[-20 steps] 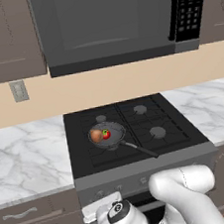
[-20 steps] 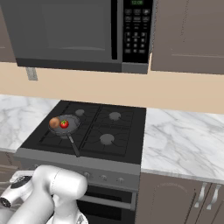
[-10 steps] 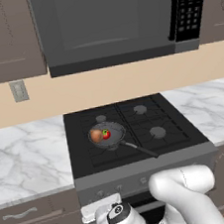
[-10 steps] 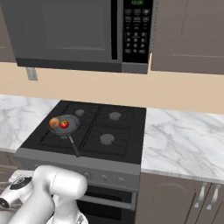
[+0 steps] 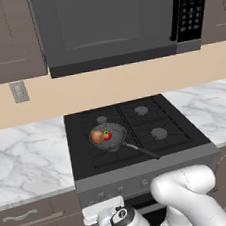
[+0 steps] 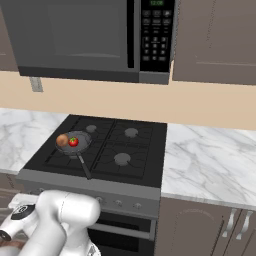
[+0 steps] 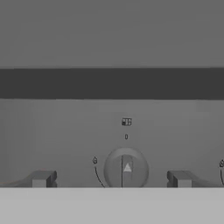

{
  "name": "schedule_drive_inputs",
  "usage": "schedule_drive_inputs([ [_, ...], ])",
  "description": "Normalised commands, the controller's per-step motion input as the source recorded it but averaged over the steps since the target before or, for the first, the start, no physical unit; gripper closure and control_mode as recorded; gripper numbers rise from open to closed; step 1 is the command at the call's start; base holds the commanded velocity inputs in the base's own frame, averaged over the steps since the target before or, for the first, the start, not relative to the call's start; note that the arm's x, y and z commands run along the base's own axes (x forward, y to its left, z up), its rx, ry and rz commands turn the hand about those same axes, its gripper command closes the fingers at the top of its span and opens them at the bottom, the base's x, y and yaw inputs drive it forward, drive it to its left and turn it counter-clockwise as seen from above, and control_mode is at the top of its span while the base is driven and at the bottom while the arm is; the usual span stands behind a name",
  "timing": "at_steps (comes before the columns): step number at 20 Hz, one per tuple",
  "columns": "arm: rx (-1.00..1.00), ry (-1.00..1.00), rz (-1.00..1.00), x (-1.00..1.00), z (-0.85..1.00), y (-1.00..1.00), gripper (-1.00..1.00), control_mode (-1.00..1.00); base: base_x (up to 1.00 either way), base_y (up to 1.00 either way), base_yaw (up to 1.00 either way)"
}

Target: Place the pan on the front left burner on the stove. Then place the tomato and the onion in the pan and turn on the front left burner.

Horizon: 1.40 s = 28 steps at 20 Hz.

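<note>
White marble surface (image 5: 25,162) flanks the black four-burner stove (image 5: 137,127), where the shallow dark frying pan (image 5: 109,135) sits front left as before, while the released gripper (image 7: 112,178) straddles a round grey knob (image 7: 126,169).

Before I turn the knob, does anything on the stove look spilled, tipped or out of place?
Nothing stands out. The pan sits level on the stove, with the onion and tomato inside it.

The knob (image 7: 126,168) on the stove's front panel (image 7: 65,140) has a small white triangle on it. Above it stands a "0", and a tiny square sign higher up. The microwave keypad (image 6: 155,30) has marks too small to read.
</note>
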Motion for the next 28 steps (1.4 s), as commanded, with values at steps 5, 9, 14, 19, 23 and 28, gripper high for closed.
schedule_drive_inputs([
  [5,0.07,-0.05,0.0,-0.12,0.0,-0.09,-1.0,-1.0,0.0,0.0,0.0],
  [9,0.05,-0.08,0.0,0.0,0.05,-0.05,-1.0,-1.0,0.0,0.0,0.0],
  [14,0.03,-0.06,0.0,0.0,0.1,0.0,-1.0,-1.0,0.0,0.0,0.0],
  [19,0.0,0.0,0.0,0.0,0.0,-0.08,-1.0,-1.0,0.0,0.0,0.0],
  [23,0.0,0.0,0.0,0.0,-0.04,-0.18,-1.0,-1.0,0.0,0.0,0.0],
  [28,0.0,0.0,0.0,0.01,0.0,-0.09,-1.0,-1.0,0.0,0.0,0.0],
])
